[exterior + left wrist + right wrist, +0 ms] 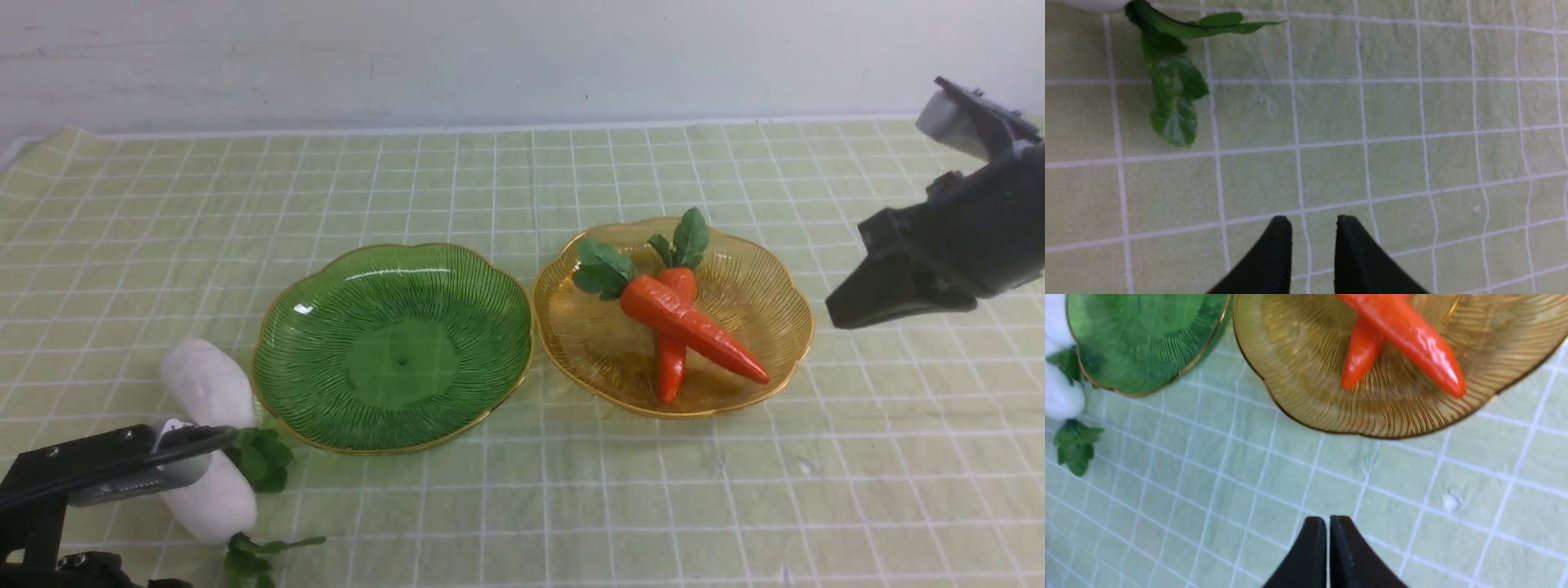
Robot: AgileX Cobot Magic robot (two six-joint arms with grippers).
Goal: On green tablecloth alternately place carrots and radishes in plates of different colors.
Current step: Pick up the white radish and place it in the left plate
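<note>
Radishes (208, 392) partly behind left arm (49, 482) | left pincer (1312, 223) parted, empty | right pincer (1328, 521) pressed together

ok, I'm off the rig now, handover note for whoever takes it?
Left gripper: jaws slightly apart, empty, over bare green tablecloth near the radishes.
Right gripper: jaws shut, empty, raised to the right of the amber plate.
Done: both carrots lie crossed in the amber plate.
Left: both radishes lie on the cloth left of the green plate, which holds nothing; they probably go there.
</note>
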